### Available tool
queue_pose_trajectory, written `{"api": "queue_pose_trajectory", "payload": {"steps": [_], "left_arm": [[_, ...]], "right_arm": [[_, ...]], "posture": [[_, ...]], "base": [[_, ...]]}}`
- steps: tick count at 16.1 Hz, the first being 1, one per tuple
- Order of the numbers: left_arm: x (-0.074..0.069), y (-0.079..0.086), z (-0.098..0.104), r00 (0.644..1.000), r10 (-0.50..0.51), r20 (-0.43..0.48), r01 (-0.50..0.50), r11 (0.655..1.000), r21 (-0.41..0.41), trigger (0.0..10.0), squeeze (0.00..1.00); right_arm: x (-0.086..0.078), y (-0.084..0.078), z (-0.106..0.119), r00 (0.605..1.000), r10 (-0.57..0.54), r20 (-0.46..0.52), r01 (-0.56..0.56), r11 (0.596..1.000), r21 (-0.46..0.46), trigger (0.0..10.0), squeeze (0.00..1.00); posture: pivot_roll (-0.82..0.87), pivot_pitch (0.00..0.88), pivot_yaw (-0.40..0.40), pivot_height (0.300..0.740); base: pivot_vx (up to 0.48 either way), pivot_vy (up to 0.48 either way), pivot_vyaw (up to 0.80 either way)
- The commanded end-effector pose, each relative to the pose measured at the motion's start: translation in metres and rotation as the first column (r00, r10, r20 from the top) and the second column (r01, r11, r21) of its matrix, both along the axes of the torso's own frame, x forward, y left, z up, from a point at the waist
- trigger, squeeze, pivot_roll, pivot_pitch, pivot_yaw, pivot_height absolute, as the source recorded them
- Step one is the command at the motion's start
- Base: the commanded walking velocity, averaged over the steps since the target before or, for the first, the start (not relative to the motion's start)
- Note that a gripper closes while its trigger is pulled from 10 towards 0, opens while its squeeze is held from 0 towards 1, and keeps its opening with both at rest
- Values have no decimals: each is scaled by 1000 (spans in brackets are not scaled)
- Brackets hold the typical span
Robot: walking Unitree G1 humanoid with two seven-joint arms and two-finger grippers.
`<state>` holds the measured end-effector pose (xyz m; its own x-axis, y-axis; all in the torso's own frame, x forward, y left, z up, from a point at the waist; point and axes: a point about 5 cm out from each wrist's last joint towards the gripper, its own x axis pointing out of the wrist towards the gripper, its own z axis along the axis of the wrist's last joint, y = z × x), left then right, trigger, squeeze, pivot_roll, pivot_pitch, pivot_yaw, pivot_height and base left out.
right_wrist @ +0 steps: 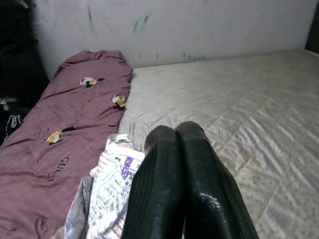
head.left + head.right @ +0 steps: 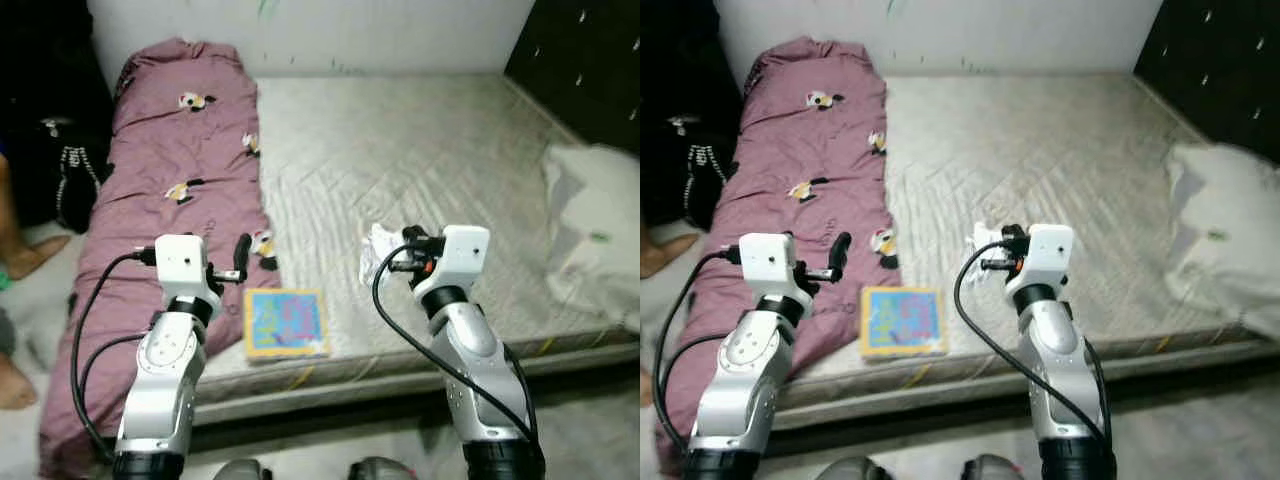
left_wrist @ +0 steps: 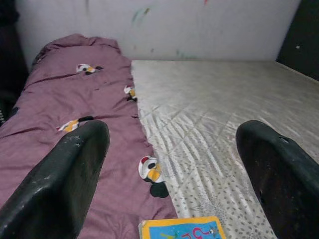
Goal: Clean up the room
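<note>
Over the mattress, the right gripper pinches a thin, crinkly wrapper by its edge, likely light and floppy; the left gripper gapes empty.

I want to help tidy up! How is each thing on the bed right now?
left gripper: open, holding nothing.
right gripper: shut on the printed wrapper.
colourful book: flat near the mattress edge.
purple blanket: stretched along the mattress's left side.
white pillow: rumpled, at right.
</note>
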<state>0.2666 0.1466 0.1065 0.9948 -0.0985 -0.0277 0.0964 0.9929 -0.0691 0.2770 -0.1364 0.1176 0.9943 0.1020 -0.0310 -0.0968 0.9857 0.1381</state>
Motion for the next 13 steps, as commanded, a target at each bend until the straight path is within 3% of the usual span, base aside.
{"api": "queue_pose_trajectory", "payload": {"steps": [1, 10, 13], "left_arm": [[1, -7, 1, 1000, -30, 5, 30, 1000, -7, 10000, 0], [1, -3, 3, 1000, -12, 13, 12, 1000, 17, 10000, 0], [3, -2, 8, 1000, -11, 28, 10, 999, 37, 10000, 0]], "right_arm": [[0, -9, 2, 1000, -28, 11, 28, 1000, -10, 10000, 0], [0, -6, 5, 999, -9, 34, 10, 999, -42, 10000, 0], [4, -5, 9, 999, -6, 48, 9, 999, -52, 10000, 0]], "posture": [[-4, 0, -13, 740], [-1, 0, -12, 740], [1, 0, -11, 740]], "base": [[0, 476, 0], [0, 455, 0], [0, 0, 800]]}}
